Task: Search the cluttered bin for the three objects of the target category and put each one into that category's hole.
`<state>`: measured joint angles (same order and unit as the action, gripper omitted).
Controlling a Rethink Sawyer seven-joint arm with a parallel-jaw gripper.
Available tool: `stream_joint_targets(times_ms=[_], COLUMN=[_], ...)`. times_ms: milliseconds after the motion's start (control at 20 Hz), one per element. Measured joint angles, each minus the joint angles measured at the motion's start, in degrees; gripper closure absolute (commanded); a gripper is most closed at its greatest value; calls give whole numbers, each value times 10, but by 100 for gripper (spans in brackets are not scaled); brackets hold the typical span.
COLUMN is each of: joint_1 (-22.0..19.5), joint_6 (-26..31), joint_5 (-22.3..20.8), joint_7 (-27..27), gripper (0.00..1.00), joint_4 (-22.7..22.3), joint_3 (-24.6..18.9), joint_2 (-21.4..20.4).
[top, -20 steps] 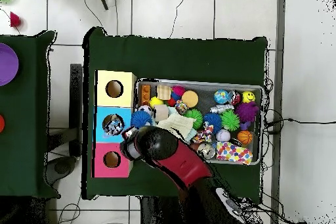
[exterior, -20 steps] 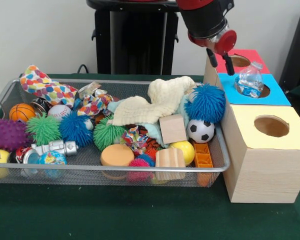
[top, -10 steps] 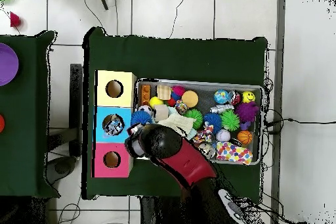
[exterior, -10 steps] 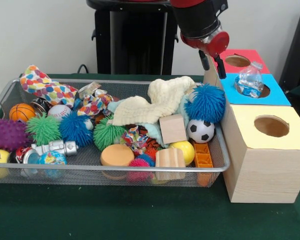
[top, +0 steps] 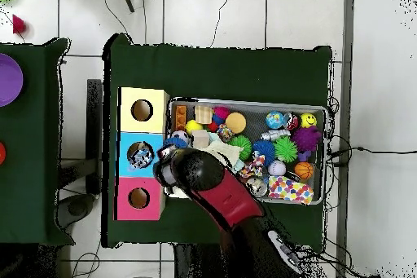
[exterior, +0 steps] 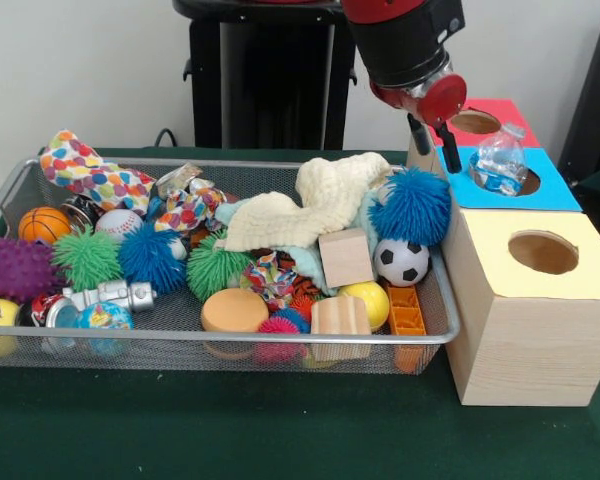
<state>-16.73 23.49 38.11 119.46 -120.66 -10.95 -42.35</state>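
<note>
front across table; overhead straight down

Plain off-white wall (exterior: 90, 70) behind, evenly lit. Dark green cloth covering the bench (exterior: 230, 430), wrinkled at the near edge. Floor of large pale tiles (top: 244, 15) with dark grout lines, seen from overhead. Thin black cables (top: 220, 14) trailing across the tiles beyond the bench, more cable (top: 366, 151) beside its right edge. Second green-covered table (top: 32, 140) at the left of the overhead view, separated by a strip of floor, carrying a purple round item (top: 8, 79) at its left edge. Dark object (exterior: 595, 90) at the right edge of the front view, identity unclear.
</note>
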Motion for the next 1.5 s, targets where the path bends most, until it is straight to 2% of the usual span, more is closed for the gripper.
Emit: stream_joint_targets(times_ms=[500, 1250, 1500], joint_1=[-1, 8, 29], joint_6=[-39, -40, -33], joint_5=[28, 35, 36], joint_7=[0, 0, 2], gripper=[0, 0, 0], joint_4=[-2, -10, -17], joint_3=[-27, -27, -22], joint_2=[14, 3, -10])
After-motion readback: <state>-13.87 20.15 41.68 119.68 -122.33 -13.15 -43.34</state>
